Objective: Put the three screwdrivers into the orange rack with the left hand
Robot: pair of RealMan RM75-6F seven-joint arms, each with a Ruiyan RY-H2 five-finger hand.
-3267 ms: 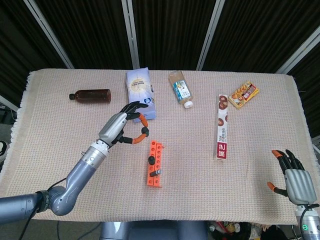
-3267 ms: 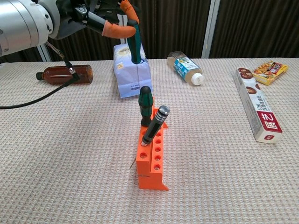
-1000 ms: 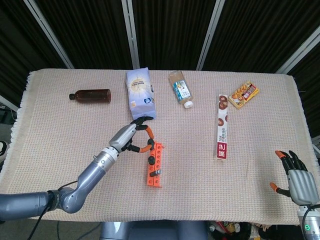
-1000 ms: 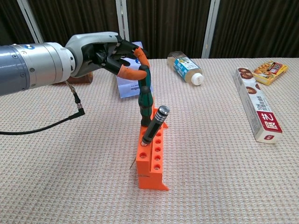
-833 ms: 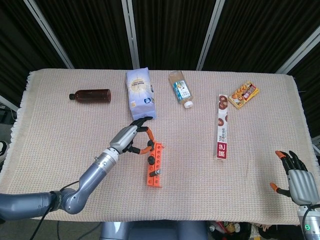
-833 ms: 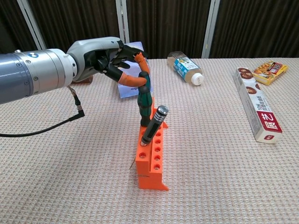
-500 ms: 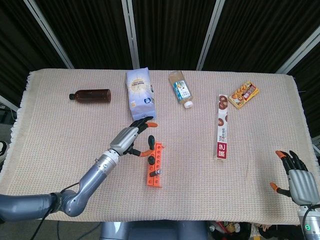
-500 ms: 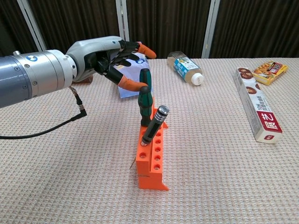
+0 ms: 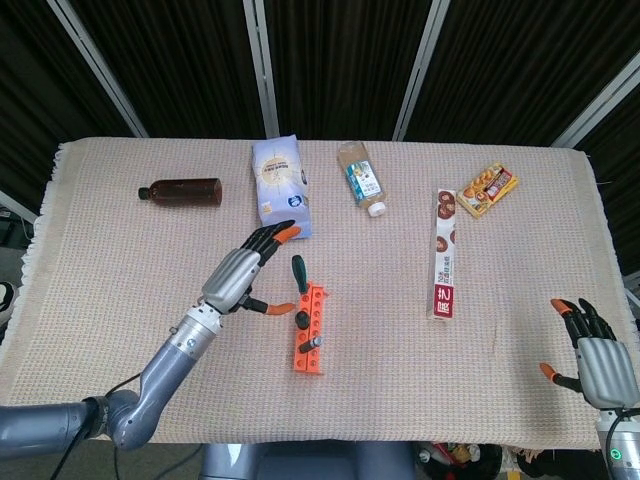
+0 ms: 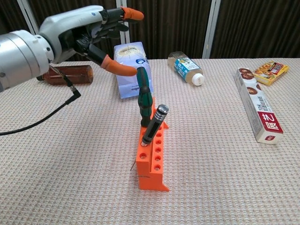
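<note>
The orange rack [image 9: 308, 332] [image 10: 152, 159] lies mid-table. Three screwdrivers stand in it: a tall green-handled one [image 9: 297, 268] [image 10: 142, 82] at the far end, a shorter dark-topped one [image 9: 301, 319] [image 10: 146, 111] just in front of it, and a leaning grey-capped one [image 9: 316, 343] [image 10: 157, 122]. My left hand [image 9: 241, 274] [image 10: 86, 30] hovers left of and above the rack, fingers spread, holding nothing and clear of the green handle. My right hand [image 9: 592, 362] hovers over the table's near right corner, fingers apart and empty.
A brown bottle [image 9: 182, 190] lies at the far left. A white and blue bag [image 9: 280, 187] stands behind the rack, a clear bottle [image 9: 361, 178] beside it. A long red and white box [image 9: 446, 252] and a snack packet [image 9: 487, 189] lie on the right.
My left hand has let go of the green-handled screwdriver, spread its fingers, and lifted up and to the left. The screwdriver stays standing in the rack. The right hand has not moved.
</note>
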